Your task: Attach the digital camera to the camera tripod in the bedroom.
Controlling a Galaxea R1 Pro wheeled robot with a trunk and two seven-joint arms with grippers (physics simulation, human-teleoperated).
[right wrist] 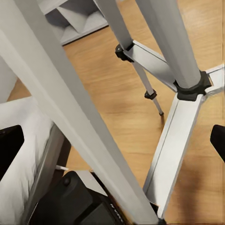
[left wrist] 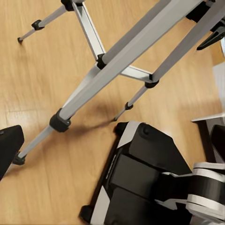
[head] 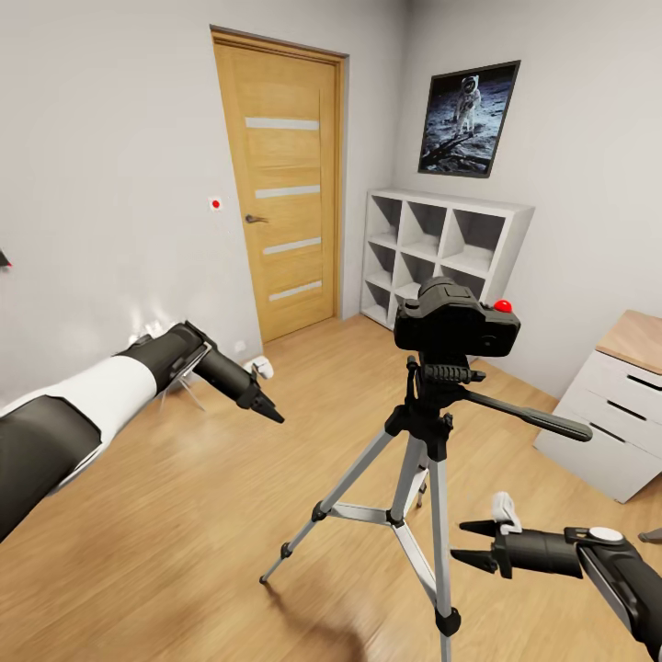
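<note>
Bright even light; soft shadows under camera tripod (head: pixel 418 478) legs; sharp renders, wide-angle stretch at edges.

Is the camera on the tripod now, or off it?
On. The camera sits level on the tripod head, legs spread on the floor. Both grippers, left and right, are away from it. Whether it's locked, cannot tell.

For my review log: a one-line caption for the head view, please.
Digital camera sits atop the camera tripod in the bedroom, both grippers, left and right, apart from it and empty.
</note>
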